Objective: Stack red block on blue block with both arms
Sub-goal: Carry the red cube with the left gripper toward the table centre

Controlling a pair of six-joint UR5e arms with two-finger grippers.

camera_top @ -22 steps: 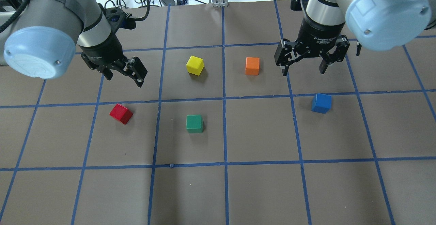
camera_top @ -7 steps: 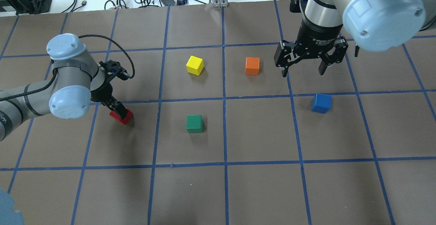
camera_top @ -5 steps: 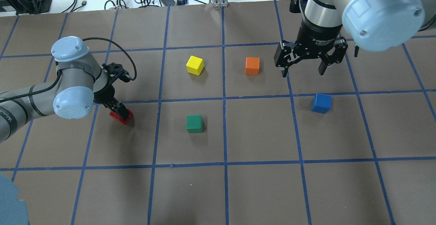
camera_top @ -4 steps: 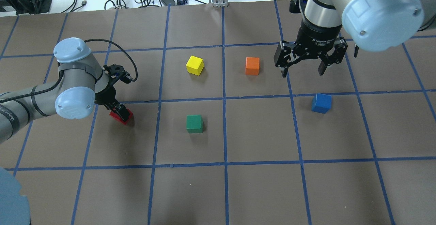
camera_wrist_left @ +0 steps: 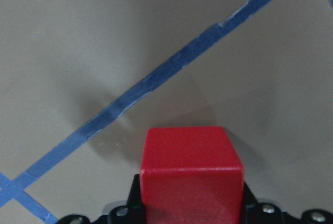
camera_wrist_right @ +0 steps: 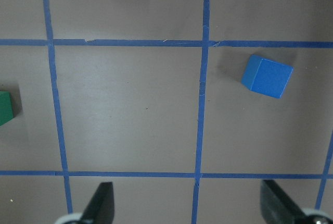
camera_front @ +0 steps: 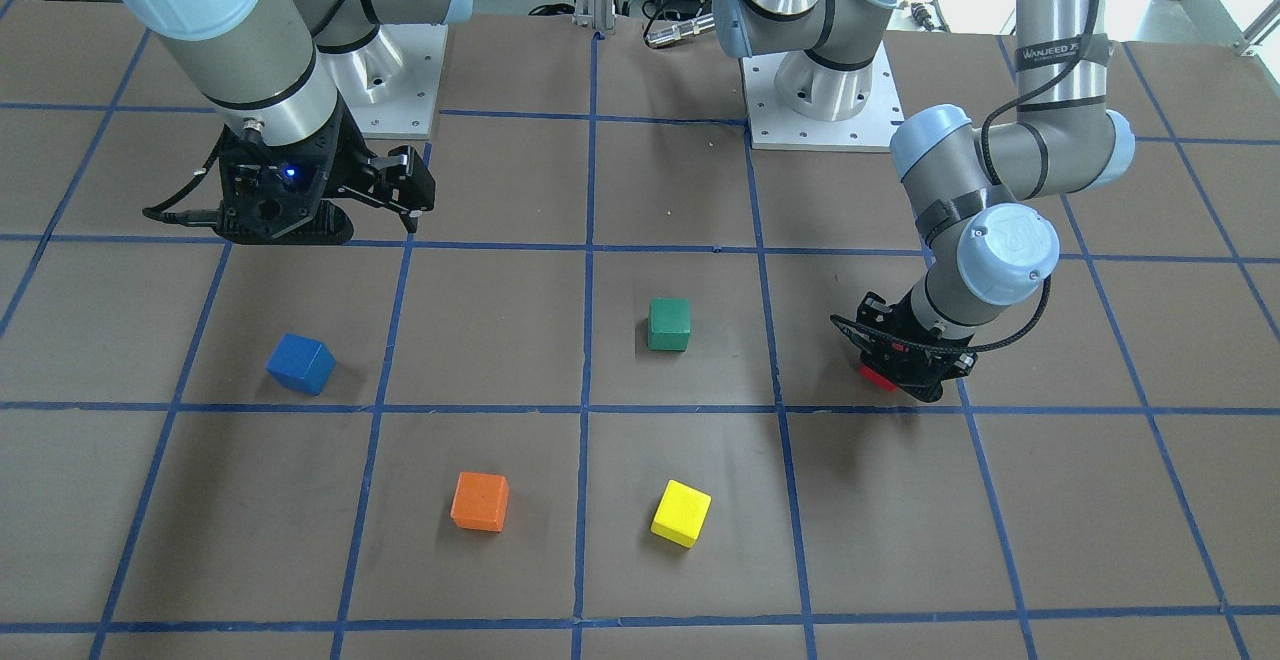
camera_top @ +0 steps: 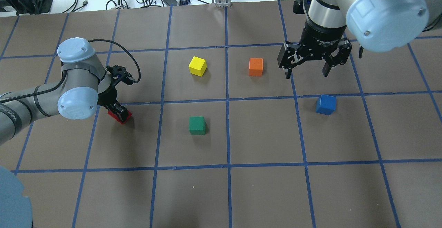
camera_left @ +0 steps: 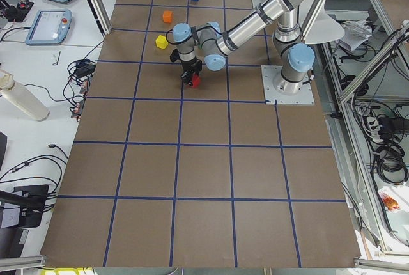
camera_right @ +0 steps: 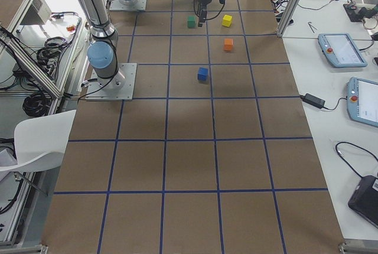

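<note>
Left gripper: the black two-finger left gripper (camera_top: pixel 119 113) is clamped on the small matte red block (camera_top: pixel 122 118), with a finger on each of two opposite faces; in the wrist view the cube fills the space between them

What has changed: three seconds ago this gripper hung open above the cube, and a second ago it was down around it; now it has just closed on the cube, which is still on the brown paper-covered table (camera_top: pixel 262 186)

Red block: gripped but still resting on the table's left part, well apart from its target

Blue block: the small matte blue block (camera_top: pixel 325 104) rests alone on the right part of the table, where it was in the earlier pictures, untouched

Right gripper: the black two-finger right gripper (camera_top: pixel 306 73) hangs empty with its jaws spread wide, near the blue cube on its far side, and has barely shifted

Other cubes: the green cube (camera_top: pixel 197 125), yellow cube (camera_top: pixel 198 65) and orange cube (camera_top: pixel 256 66) have not moved

Meaning for the task: the grasp appears made and the lift is still to come; the stack itself is not yet begun, and the green cube lies near the straight path across
</note>
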